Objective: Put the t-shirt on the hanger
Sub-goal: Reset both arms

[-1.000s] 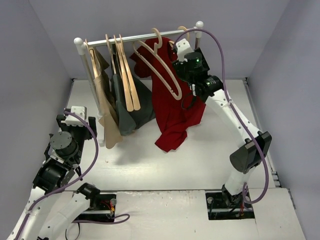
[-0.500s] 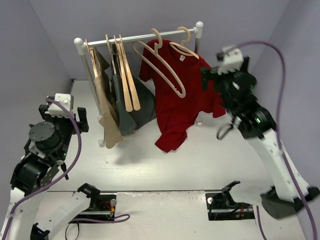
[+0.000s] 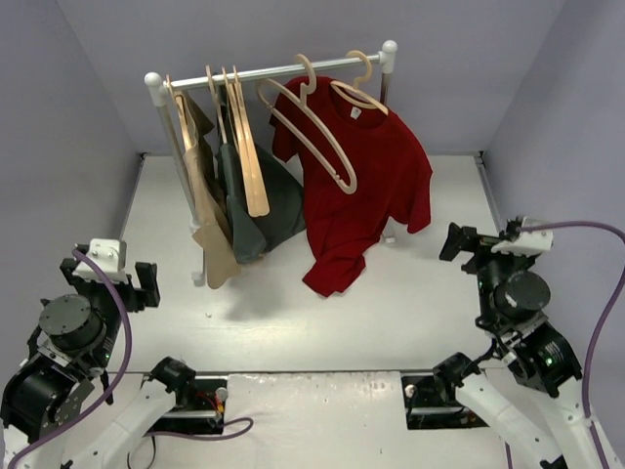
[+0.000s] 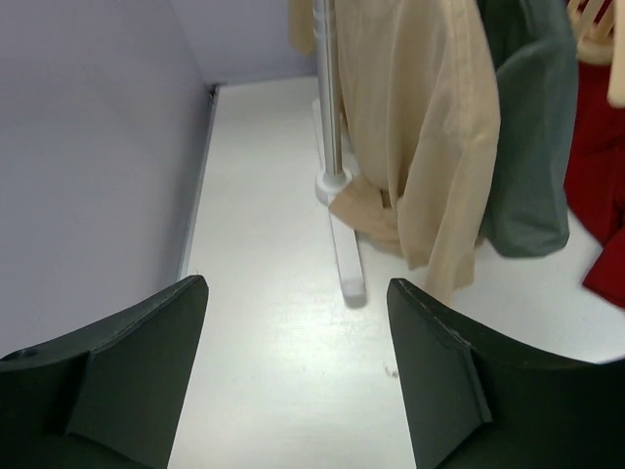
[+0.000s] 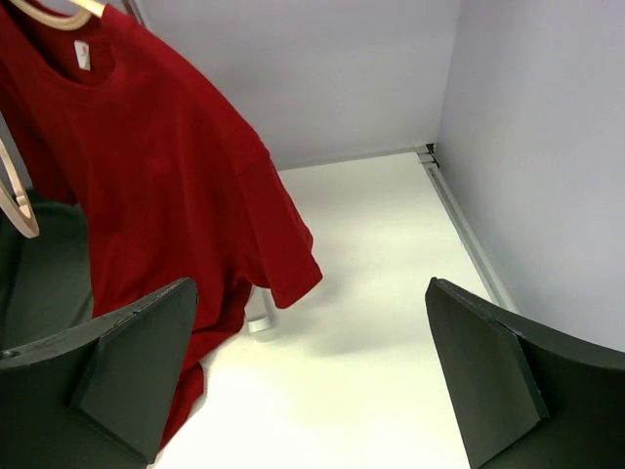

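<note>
The dark-red t-shirt [image 3: 366,186] hangs from a tan wooden hanger [image 3: 359,90] hooked at the right end of the rail; its hem reaches the table. It also shows in the right wrist view [image 5: 156,166], with the hanger [image 5: 61,12] in its neck, and at the right edge of the left wrist view [image 4: 598,166]. My right gripper [image 3: 467,241] is open and empty, raised at the near right, away from the shirt [image 5: 308,381]. My left gripper [image 3: 107,277] is open and empty at the near left, facing the rack [image 4: 293,376].
The clothes rack [image 3: 273,70] stands at the back with an empty hanger [image 3: 314,127] beside the shirt, more hangers, a beige garment [image 4: 420,127] and a dark green-grey garment [image 4: 527,127]. Its left post [image 4: 330,98] and foot [image 4: 347,259] lie ahead of the left gripper. Walls stand on both sides.
My right arm has pulled back from the rack to the near right, leaving the t-shirt hanging free and spread on the hanger. My left arm has drawn back toward the near left.
</note>
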`<action>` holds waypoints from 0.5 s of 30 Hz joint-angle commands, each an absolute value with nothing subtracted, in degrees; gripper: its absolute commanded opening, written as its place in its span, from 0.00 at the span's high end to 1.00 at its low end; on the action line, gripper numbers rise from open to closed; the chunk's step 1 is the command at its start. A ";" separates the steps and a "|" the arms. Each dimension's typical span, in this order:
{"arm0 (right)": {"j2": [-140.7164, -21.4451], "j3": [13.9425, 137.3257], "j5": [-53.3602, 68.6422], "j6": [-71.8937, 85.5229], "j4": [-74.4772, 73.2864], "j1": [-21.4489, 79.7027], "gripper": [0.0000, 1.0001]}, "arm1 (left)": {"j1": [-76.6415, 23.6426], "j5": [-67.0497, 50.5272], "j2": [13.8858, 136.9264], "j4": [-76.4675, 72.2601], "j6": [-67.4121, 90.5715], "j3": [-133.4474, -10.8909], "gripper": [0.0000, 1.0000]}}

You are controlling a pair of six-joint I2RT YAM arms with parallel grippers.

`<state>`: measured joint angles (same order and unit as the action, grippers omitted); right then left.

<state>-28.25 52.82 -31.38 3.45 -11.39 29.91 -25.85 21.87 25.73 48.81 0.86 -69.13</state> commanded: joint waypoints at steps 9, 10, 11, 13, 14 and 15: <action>-24.14 49.89 -36.06 7.73 -7.21 29.62 0.00 | -25.58 20.92 22.88 50.01 7.06 -61.82 0.30; -24.45 49.81 -36.18 7.79 -7.26 29.62 0.00 | -25.58 20.89 22.94 49.98 7.15 -61.65 0.30; -24.95 49.75 -36.27 7.96 -7.38 29.62 0.00 | -25.58 20.83 22.91 49.90 7.23 -61.50 0.30; -25.39 49.68 -35.92 8.37 -7.38 29.62 0.00 | -25.58 21.11 22.90 49.78 7.38 -61.06 0.30; -25.62 49.75 -35.86 8.42 -7.38 29.62 0.00 | -25.58 21.40 23.07 49.70 7.38 -60.95 0.30; -25.75 49.75 -35.86 8.35 -7.38 29.62 0.00 | -25.58 21.54 23.22 49.83 7.38 -60.81 0.30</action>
